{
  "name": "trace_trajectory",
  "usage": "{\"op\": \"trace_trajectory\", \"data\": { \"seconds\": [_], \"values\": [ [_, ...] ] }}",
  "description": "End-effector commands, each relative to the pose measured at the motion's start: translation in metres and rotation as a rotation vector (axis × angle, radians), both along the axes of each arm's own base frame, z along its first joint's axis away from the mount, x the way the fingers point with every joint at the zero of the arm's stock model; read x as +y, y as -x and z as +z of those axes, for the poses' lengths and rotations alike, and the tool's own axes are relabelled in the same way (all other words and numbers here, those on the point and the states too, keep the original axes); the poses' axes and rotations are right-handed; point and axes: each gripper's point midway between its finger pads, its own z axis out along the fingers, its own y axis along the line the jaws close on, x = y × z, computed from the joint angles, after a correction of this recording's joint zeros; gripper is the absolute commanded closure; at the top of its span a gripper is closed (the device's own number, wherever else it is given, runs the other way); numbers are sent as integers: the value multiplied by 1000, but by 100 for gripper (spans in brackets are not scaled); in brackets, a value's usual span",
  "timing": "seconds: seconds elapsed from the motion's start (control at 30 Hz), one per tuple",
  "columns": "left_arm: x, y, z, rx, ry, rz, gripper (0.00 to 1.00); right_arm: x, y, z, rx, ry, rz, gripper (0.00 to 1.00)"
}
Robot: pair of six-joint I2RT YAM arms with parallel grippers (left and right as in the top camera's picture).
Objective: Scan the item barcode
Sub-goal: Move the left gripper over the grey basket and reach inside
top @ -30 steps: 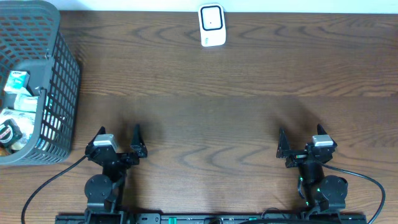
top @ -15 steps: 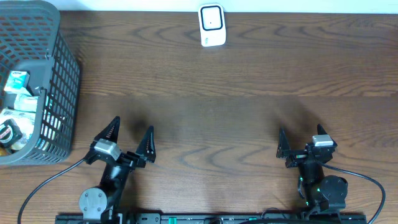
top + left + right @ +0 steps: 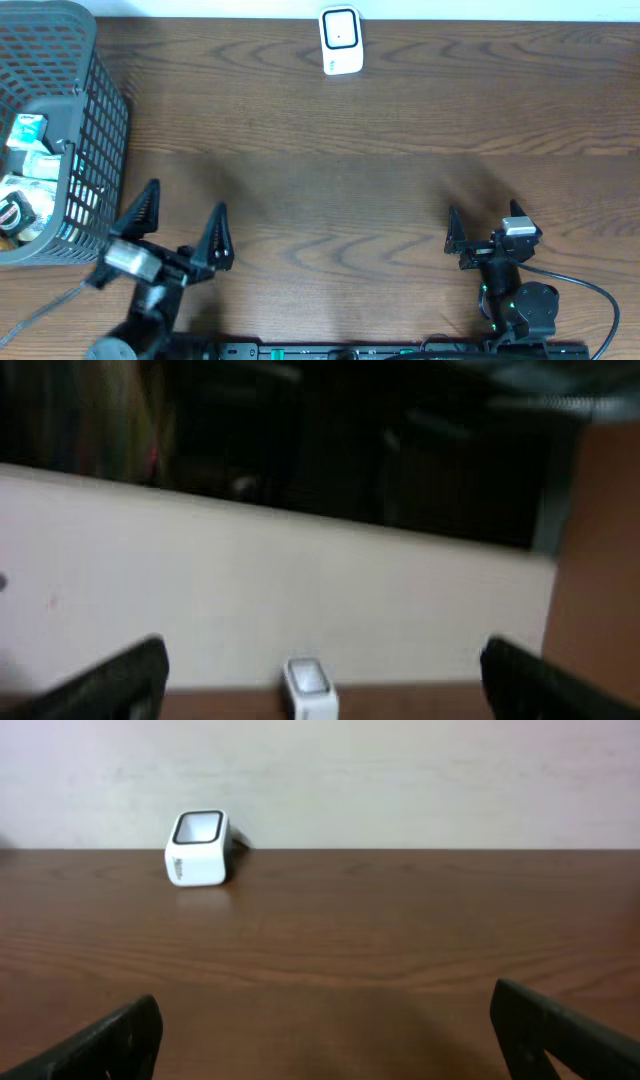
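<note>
Two empty grippers, fingers apart. Your left gripper is just right of the basket holding the items; your right gripper is well apart from it. The scanner stands at the far edge, centre.

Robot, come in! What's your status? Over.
Left gripper open, empty. Right gripper open, empty. Items in basket, none picked. Scanner at far edge, nothing blocking.

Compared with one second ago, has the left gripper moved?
Yes. The left gripper, open, has shifted left, closer to the basket, and looks larger from overhead, so it has probably risen.
</note>
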Motion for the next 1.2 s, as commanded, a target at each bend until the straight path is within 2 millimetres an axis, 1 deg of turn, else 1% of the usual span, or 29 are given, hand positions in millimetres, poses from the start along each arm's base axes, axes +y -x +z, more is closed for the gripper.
{"op": "trace_trajectory", "data": {
  "seconds": [0.0, 0.1, 0.2, 0.23, 0.27, 0.3, 0.33, 0.37, 0.43, 0.5, 0.53, 0.6, 0.67, 0.73, 0.83, 0.9, 1.0, 1.1, 1.17],
  "values": [
    [-3, -12, 19, 157, -72, 4, 2, -2, 0, -1, 1, -13, -12, 1],
    [-11, -22, 25, 205, -82, -43, 3, -2, 0, -1, 1, -13, -12, 1],
    [-23, -27, 20, 235, -98, -115, 3, -2, 0, -1, 1, -13, -12, 1],
    [-25, -28, 25, 213, -103, -132, 2, -2, 0, -1, 1, -13, -12, 1],
    [-26, -29, 28, 196, -104, -132, 4, -2, 0, -1, 1, -13, -12, 1],
    [-24, -28, 36, 165, -105, -121, 2, -2, 0, -1, 1, -13, -12, 1],
    [-21, -29, 44, 131, -100, -99, 2, -2, 0, -1, 1, -13, -12, 1],
    [-10, -30, 62, 67, -74, -33, 2, -2, 0, -1, 1, -13, -12, 1],
    [2, -32, 74, 50, -42, 32, 2, -2, 0, -1, 1, -13, -12, 1],
    [8, -39, 86, 60, -32, 71, 2, -2, 0, -1, 1, -13, -12, 1],
    [10, -44, 91, 72, -29, 84, 2, -2, 0, -1, 1, -13, -12, 1],
    [16, -60, 101, 126, -39, 124, 2, -2, 0, -1, 1, -13, -12, 1],
    [26, -81, 107, 227, -70, 194, 2, -2, 0, -1, 1, -13, -12, 1],
    [39, -100, 106, 348, -121, 265, 3, -2, 0, -1, 1, -13, -12, 1],
    [69, -128, 98, 570, -157, 380, 2, -2, 0, -1, 1, -13, -12, 1],
    [90, -141, 91, 696, -157, 433, 2, -2, 0, -1, 1, -13, -12, 1],
    [122, -157, 75, 841, -140, 497, 2, -2, 0, -1, 1, -13, -12, 1],
    [134, -162, 46, 963, -141, 517, 2, -2, 0, -1, 1, -13, -12, 1],
    [143, -165, 36, 999, -141, 537, 3, -2, 0, -1, 1, -13, -12, 1]
  ]
}}
